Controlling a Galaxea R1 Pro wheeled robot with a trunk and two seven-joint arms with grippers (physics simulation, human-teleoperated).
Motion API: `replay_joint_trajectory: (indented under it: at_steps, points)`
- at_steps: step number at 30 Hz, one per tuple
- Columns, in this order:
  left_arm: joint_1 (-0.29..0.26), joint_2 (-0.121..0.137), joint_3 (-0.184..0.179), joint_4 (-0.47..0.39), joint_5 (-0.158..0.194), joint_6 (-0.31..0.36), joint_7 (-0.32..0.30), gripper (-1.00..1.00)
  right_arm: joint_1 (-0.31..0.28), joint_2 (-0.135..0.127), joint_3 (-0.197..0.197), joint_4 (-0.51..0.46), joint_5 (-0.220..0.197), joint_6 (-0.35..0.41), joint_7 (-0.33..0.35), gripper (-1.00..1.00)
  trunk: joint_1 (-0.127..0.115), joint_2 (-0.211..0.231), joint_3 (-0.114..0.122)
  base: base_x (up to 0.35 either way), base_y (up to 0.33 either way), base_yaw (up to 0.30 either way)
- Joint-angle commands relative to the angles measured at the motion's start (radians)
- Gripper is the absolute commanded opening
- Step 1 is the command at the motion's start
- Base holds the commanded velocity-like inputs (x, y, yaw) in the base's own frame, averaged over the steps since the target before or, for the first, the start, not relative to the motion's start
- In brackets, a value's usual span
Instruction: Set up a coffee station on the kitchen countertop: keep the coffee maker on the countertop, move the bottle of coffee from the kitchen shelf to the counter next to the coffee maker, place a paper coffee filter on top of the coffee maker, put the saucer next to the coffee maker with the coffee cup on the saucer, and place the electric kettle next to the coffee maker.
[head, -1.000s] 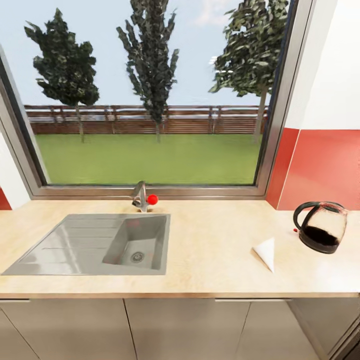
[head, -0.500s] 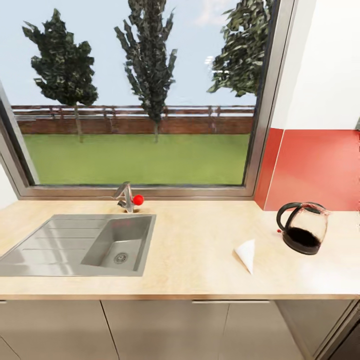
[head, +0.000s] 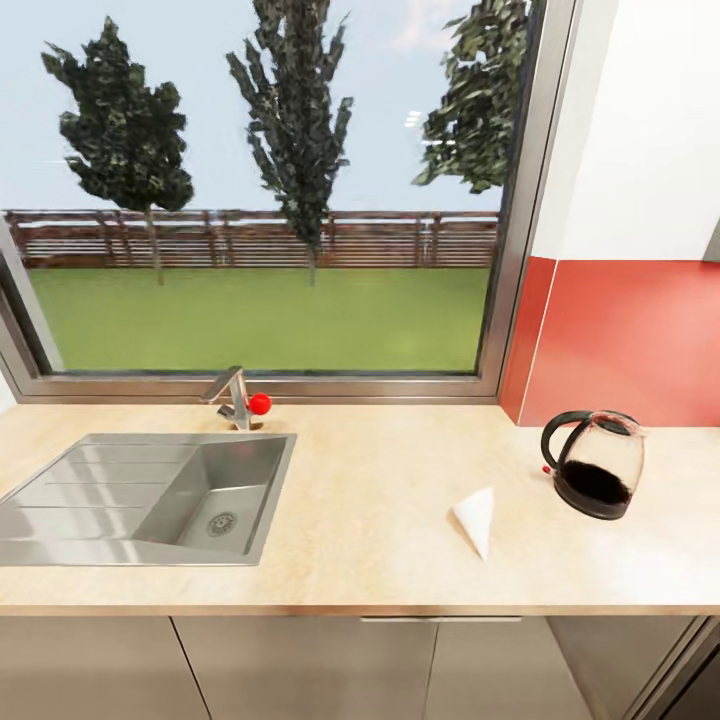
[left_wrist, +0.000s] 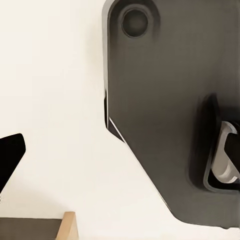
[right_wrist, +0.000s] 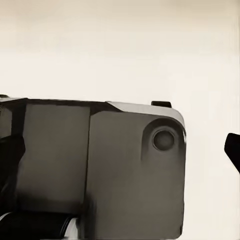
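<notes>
View swung rightward, paper coffee filter lying left of electric kettle, sink well apart; fingers' state unclear

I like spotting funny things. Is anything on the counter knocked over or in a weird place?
The paper coffee filter lies tipped on its side on the countertop, off by itself. The electric kettle stands upright to its right. Nothing looks spilled.

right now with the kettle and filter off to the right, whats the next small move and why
Probably keep shifting the base rightward until the paper coffee filter and electric kettle sit centred ahead. Both lie on the countertop right of the sink, the kettle near the frame's right edge, and no arm is raised over the counter in the head view.
</notes>
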Motion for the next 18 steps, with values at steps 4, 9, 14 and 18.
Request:
replay_joint_trajectory:
  at_steps: [4, 9, 14, 18]
  points:
    - [0.000, 0.006, -0.001, 0.000, -0.002, 0.002, 0.002, 1.00, 0.000, 0.000, -0.001, -0.068, 0.039, -0.003, -0.002, 1.00, 0.000, 0.000, 0.000, 0.003, -0.004, 0.000]
    - [-0.001, 0.018, 0.002, 0.001, 0.001, 0.007, 0.005, 1.00, 0.000, 0.001, -0.001, -0.098, 0.047, -0.004, -0.002, 1.00, 0.000, 0.000, 0.000, 0.000, 0.000, 0.000]
    - [-0.001, 0.019, 0.005, 0.001, 0.005, 0.007, 0.005, 1.00, 0.000, 0.003, 0.000, -0.141, 0.049, -0.004, 0.004, 1.00, 0.000, 0.000, 0.000, -0.011, 0.000, 0.000]
    - [-0.003, 0.019, 0.006, 0.000, 0.008, 0.007, 0.005, 1.00, 0.000, 0.003, 0.000, -0.153, 0.051, -0.004, 0.005, 1.00, 0.000, 0.000, 0.000, -0.232, 0.000, 0.000]
